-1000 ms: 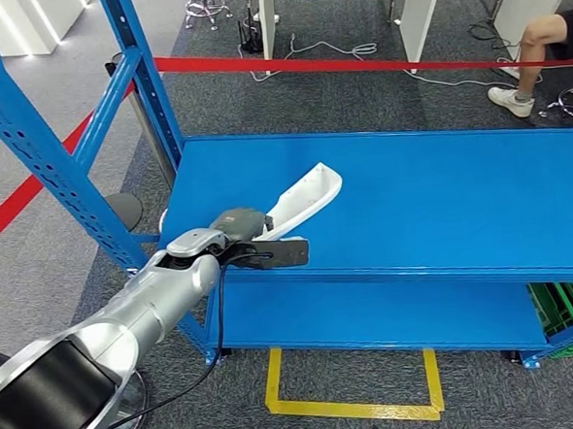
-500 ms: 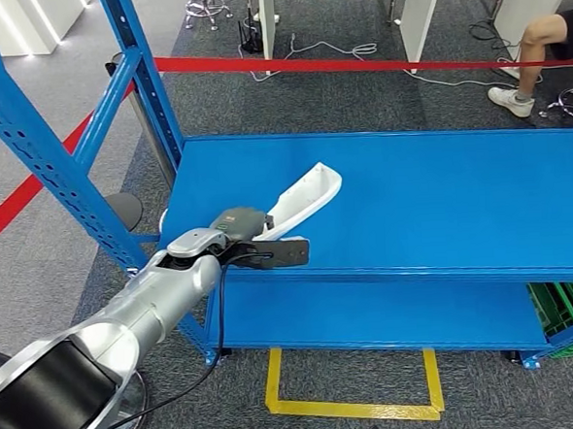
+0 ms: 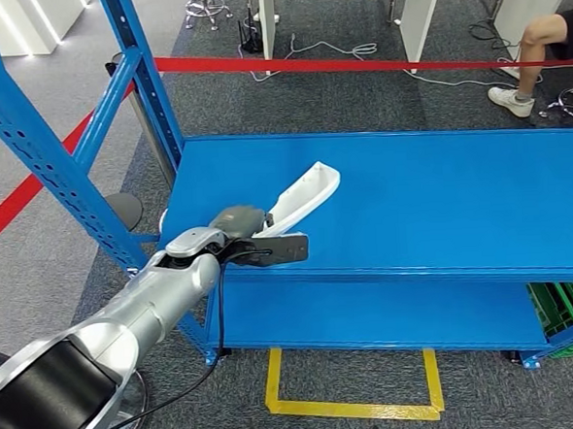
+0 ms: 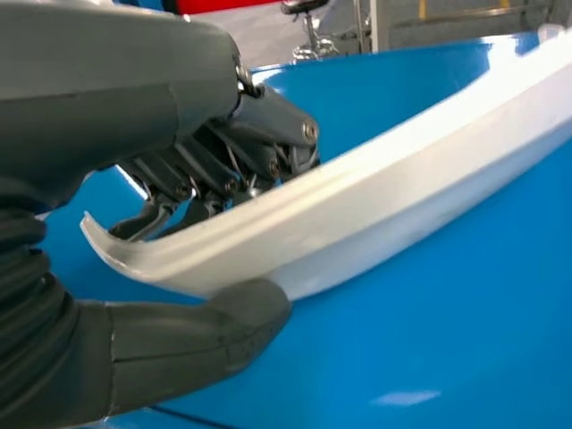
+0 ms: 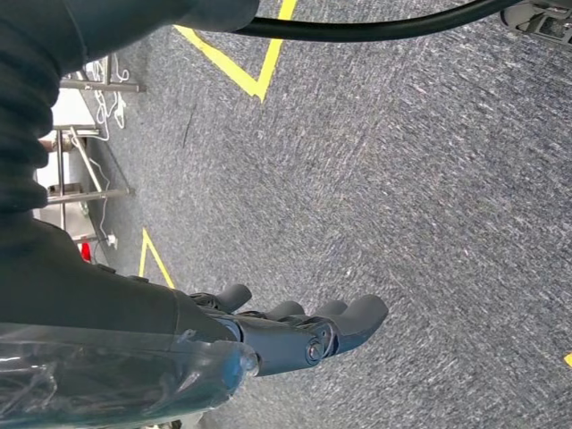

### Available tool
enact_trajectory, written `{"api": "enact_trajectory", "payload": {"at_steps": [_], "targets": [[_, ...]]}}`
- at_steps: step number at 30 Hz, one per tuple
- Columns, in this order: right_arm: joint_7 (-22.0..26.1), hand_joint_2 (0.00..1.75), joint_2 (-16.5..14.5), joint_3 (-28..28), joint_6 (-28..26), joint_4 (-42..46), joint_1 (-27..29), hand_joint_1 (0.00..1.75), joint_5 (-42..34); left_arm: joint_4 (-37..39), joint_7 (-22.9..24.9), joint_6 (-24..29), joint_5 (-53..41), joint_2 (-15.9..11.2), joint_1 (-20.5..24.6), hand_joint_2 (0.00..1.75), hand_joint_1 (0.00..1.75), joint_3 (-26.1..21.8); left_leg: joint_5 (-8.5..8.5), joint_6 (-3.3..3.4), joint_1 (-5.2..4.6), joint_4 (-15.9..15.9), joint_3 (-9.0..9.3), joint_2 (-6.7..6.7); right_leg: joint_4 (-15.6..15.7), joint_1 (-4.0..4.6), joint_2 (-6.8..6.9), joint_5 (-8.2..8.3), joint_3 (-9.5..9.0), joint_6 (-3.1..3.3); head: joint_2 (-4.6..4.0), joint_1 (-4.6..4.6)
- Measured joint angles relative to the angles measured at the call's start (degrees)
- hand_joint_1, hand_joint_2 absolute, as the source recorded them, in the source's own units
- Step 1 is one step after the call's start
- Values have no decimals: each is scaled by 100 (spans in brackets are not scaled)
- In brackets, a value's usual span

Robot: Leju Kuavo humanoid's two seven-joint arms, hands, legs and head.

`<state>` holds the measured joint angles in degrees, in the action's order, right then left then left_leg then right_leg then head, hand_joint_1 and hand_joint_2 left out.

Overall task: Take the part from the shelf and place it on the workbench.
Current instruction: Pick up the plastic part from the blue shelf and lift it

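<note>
White part [image 3: 302, 196] (blue shelf [image 3: 445, 205])

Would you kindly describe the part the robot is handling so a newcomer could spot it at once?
Find the big blue metal shelf; on its left end lies a long, curved white plastic part. The left hand grips its near end. It is the one white thing on that blue surface.

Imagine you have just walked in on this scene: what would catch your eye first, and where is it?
First, the long white curved plastic part, lying slantwise on the bright blue metal shelf near its left end. The robot's left hand grips the part's near end, thumb below and fingers above in the left wrist view. A red barrier tape crosses the grey carpet behind the shelf.
</note>
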<state>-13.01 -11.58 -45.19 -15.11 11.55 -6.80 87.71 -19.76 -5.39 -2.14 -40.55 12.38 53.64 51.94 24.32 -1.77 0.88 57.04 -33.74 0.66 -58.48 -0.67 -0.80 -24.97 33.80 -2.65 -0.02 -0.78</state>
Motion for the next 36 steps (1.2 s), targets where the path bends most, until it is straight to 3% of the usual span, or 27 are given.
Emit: {"api": "enact_trajectory", "payload": {"at_steps": [6, 10, 13, 16, 21, 26, 31, 36], "targets": [[8, 175, 0, -25, -58, -1, 17, 0, -10, -67, -467, 938, 387, 13, -123, 175, 175, -405, 0, 0, 0, 0, 0, 0, 0, 0, -1, 0, 1, 0, 0, 1], [9, 175, -1, -27, -86, -1, 31, 0, 18, -543, -1453, 1762, 1111, 12, -521, 175, 175, -1071, 1, 0, -1, 0, -1, 0, 0, 0, -2, 0, 2, 0, 0, -1], [9, 175, -3, -27, -101, -1, 43, 0, 70, -1351, -2202, 1985, 1663, 13, -1066, 175, 175, -1675, 5, 2, -1, 0, -1, -1, 0, -1, -6, -2, 4, -1, 0, 0], [9, 175, -5, -27, -108, -1, 53, 0, 108, -2398, -2639, 1950, 2124, 22, -1735, 175, 175, -2155, 10, 3, -1, 0, -3, -2, 0, -1, -7, -4, 7, -1, 0, 1], [8, 175, -8, -27, -111, -1, 55, 0, 123, -3730, -2826, 1774, 2536, 43, -2521, 175, 175, -2590, 11, 5, -1, 0, -7, -2, 1, -1, -3, -7, 8, 0, 0, 0], [7, 175, -9, -27, -111, -1, 52, 0, 131, -4303, -3018, 1423, 3083, 55, -2836, 175, 175, -2770, 10, 5, -1, 0, -6, -2, 1, -1, -3, -6, 7, 0, 0, -1], [8, 175, -11, -27, -134, -1, 50, 0, 132, -4930, -3133, 521, 4262, 165, -3282, 175, 175, -3013, 10, 5, -2, 0, -7, 0, 1, -1, 1, -5, 6, -1, 0, 0], [2, 175, -15, -27, -185, -1, 64, 0, 122, -5446, -3150, 426, 4676, 381, -3705, 175, 175, -3132, 12, 6, -2, 0, -9, 0, 1, -1, 1, -7, 9, -1, 0, 1]]}}
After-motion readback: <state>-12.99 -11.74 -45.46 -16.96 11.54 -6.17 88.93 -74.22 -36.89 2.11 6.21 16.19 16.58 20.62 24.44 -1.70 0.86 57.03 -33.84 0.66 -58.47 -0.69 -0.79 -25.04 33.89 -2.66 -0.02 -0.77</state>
